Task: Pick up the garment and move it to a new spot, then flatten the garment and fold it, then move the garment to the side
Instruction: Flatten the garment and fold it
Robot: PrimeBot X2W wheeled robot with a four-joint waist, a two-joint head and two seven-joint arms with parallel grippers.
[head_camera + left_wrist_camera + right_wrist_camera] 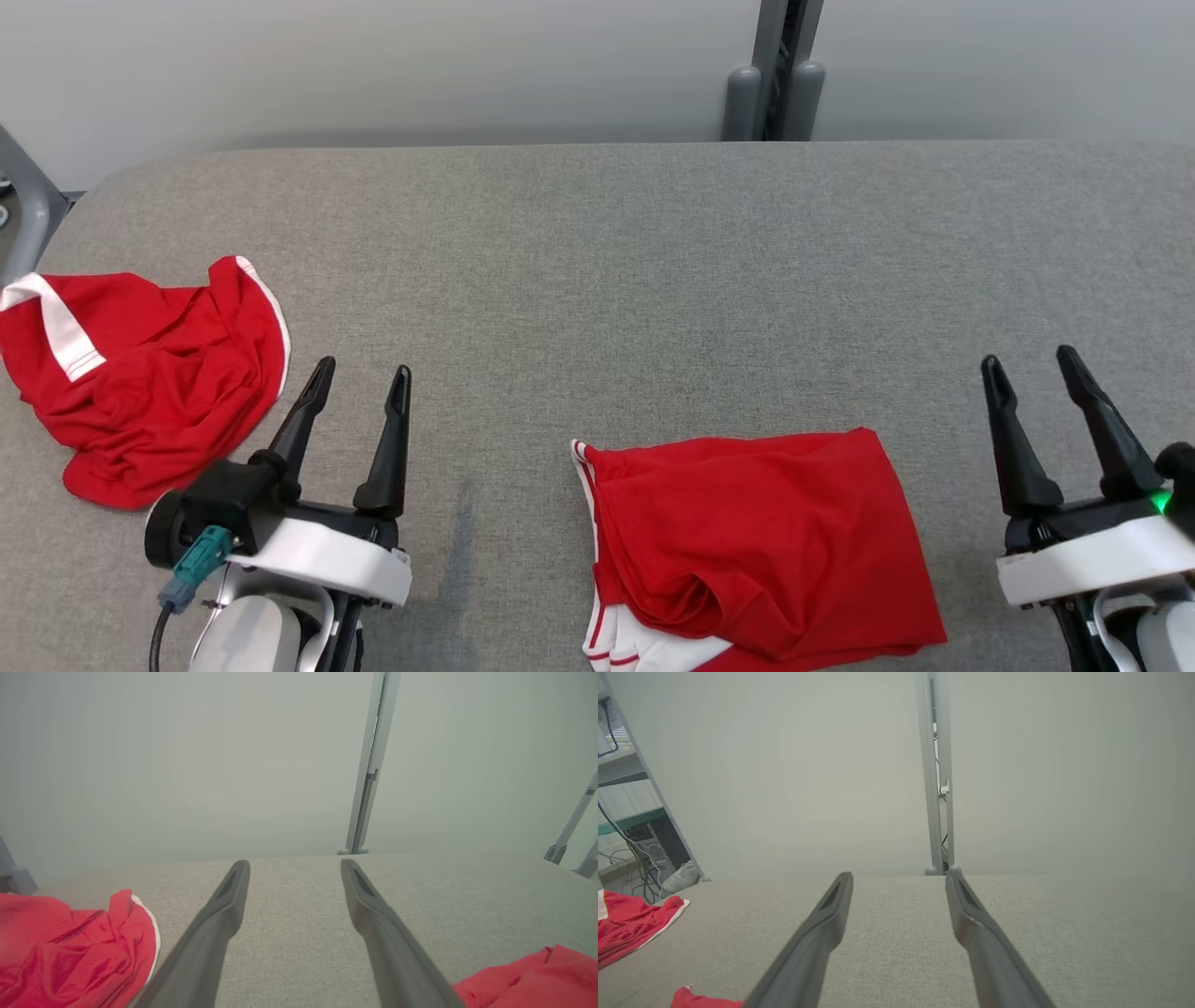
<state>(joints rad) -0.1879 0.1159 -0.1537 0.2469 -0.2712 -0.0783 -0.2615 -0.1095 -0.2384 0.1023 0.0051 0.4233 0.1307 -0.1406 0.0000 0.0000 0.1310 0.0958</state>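
Lying nearest the camera, at the bottom centre of the head view, is a folded red garment. It makes a rough rectangle, with white striped trim showing at its lower left corner, and it rests on a grey fabric-covered table.

The left gripper is at the lower left of the frame, with its two long dark fingers spread wide and pointing up the frame. The right gripper is at the lower right, with its fingers spread just as wide. Both are apart from the folded cloth between them, and neither grips anything.

A little further up, at the left edge of the frame, a second, crumpled red garment with white bands lies in a loose heap. It is just beside the left gripper's fingers.

Beyond that, the grey tabletop runs to its far edge across the upper part of the frame. There a grey upright post stands at the top, right of centre, against a pale wall.
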